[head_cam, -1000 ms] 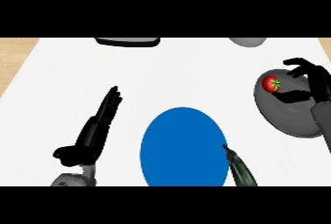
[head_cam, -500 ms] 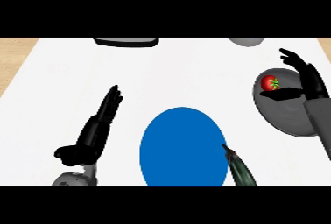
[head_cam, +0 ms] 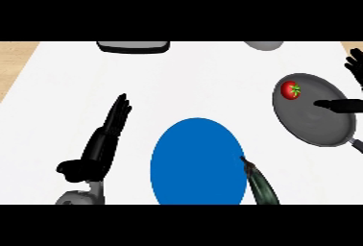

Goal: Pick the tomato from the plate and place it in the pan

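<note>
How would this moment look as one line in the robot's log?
tomato: in pan | plate: bare | right hand: open, over pan | left hand: open, resting

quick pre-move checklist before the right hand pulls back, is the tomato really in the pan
1. Red tomato lies inside the grey round pan: ok.
2. Right hand holds nothing, thumb over the pan, fingers at the view's right edge: ok.
3. Blue oval plate has no tomato on it: ok.
4. Left hand rests open on the white counter: ok.
5. Tomato is settled and not rolling: cannot tell.
</note>
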Available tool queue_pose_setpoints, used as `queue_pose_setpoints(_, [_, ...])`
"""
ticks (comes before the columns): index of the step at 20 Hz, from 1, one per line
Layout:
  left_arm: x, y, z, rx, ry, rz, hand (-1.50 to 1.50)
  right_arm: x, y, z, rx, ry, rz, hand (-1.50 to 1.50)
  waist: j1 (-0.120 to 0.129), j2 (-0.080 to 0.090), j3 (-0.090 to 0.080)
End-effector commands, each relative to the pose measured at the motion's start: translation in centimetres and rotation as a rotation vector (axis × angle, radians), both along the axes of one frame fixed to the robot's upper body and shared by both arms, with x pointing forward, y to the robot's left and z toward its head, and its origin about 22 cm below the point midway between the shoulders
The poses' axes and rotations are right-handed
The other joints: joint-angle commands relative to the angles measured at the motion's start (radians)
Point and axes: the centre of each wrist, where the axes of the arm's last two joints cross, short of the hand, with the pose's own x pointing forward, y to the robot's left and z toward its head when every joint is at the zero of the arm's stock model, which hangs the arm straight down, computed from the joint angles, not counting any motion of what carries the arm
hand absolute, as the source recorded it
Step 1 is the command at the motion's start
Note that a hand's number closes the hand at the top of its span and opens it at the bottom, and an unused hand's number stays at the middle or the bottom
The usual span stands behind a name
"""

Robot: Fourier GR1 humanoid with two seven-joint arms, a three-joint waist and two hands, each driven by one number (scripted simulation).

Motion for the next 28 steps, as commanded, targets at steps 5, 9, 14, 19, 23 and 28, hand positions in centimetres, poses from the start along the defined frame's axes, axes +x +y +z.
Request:
queue_pose_setpoints(5, [-0.1, -0.4, 0.3, -0.004, -0.002, 0.011, 0.00, -6.2, -7.6, 0.5, 0.186, 0.011, 0.178, -1.50, -0.006, 0.001, 0.002])
queue_pose_setpoints(9, [-1.2, 0.6, -0.2, -0.016, 0.011, 0.008, 0.00, -8.3, -8.9, -0.2, 0.177, 0.009, 0.220, -1.50, -0.005, -0.004, 0.001])
queue_pose_setpoints(14, [-0.5, 1.5, 0.1, 0.006, -0.009, 0.022, 0.00, -10.2, -9.6, -1.3, 0.136, -0.012, 0.250, -1.50, -0.016, -0.008, 0.000])
queue_pose_setpoints(19, [-0.1, 0.2, -0.3, -0.009, 0.030, 0.011, 0.00, -11.9, -9.9, -2.7, 0.117, -0.022, 0.241, -1.50, -0.024, -0.009, 0.000])
queue_pose_setpoints(23, [-0.5, -0.2, 0.3, -0.005, 0.007, 0.010, 0.00, -11.8, -9.5, -3.1, 0.105, 0.016, 0.281, -1.50, -0.021, -0.011, 0.000])
queue_pose_setpoints(28, [0.7, 0.2, 0.3, 0.005, 0.026, 0.019, 0.00, -11.9, -10.1, -2.0, 0.061, 0.004, 0.270, -1.50, -0.022, -0.008, 0.000])
